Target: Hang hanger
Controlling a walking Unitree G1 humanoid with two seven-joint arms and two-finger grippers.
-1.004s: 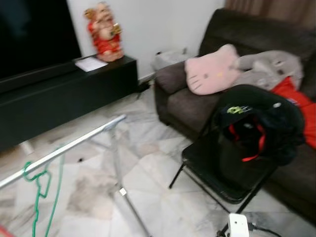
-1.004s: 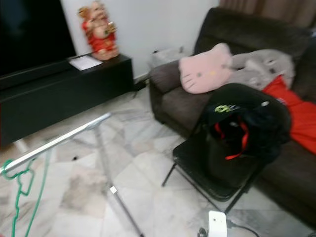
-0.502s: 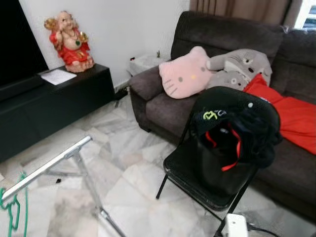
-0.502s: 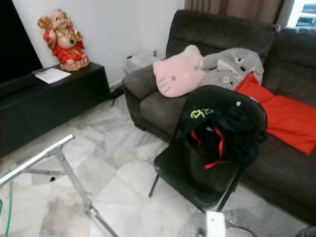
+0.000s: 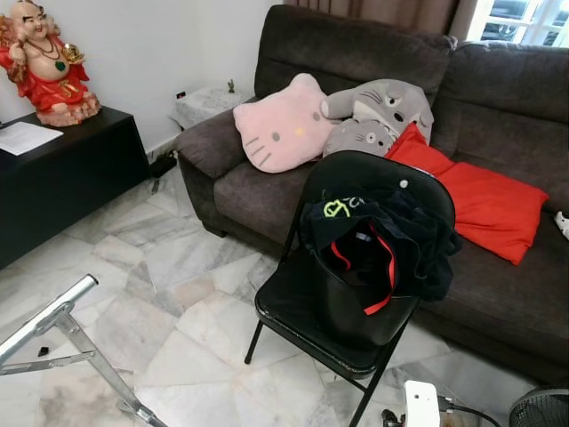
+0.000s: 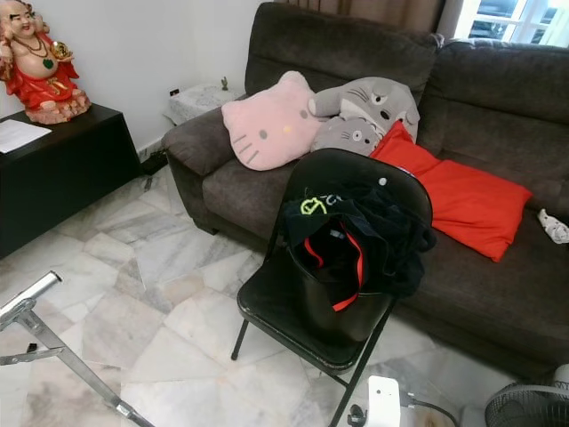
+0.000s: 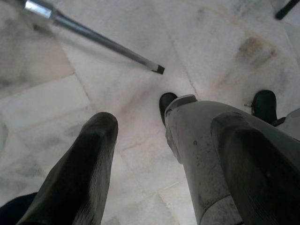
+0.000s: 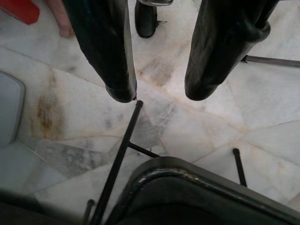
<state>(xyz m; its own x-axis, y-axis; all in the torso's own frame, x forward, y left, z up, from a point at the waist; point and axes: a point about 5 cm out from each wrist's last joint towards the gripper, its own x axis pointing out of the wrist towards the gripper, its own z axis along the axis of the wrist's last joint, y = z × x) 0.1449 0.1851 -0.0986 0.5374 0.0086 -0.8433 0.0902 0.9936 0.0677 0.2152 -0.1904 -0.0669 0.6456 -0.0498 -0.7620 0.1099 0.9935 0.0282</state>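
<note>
Presently, item one, the hanger: I cannot tell where it is, and neither pincer carries it. Item two, left pincer: fingers spread wide with nothing between them, pointing down at the marble floor. The robot's own silver leg is just below the pincer, and a foot tube of the rack lies on the tiles a little beyond the fingertips. Item three, right pincer: also parted and empty, hanging just above the rim of the black folding chair, whose thin legs run across the tiles under its tips. Item four, the rack rail: a bare silver bar out past the left pincer, well apart from the right one. Item five, surroundings: on the chair's back and seat is a heap of dark clothing with red trim. Behind the chair stands a brown sofa holding a pink cushion and a red cushion. Progress, by my reading: with both pincers empty, either the hanging is already done out of frame or a hanger is yet to be fetched, and I cannot say which. If the latter, all that remains is finding one, gripping it and hooking it over the rail.
</note>
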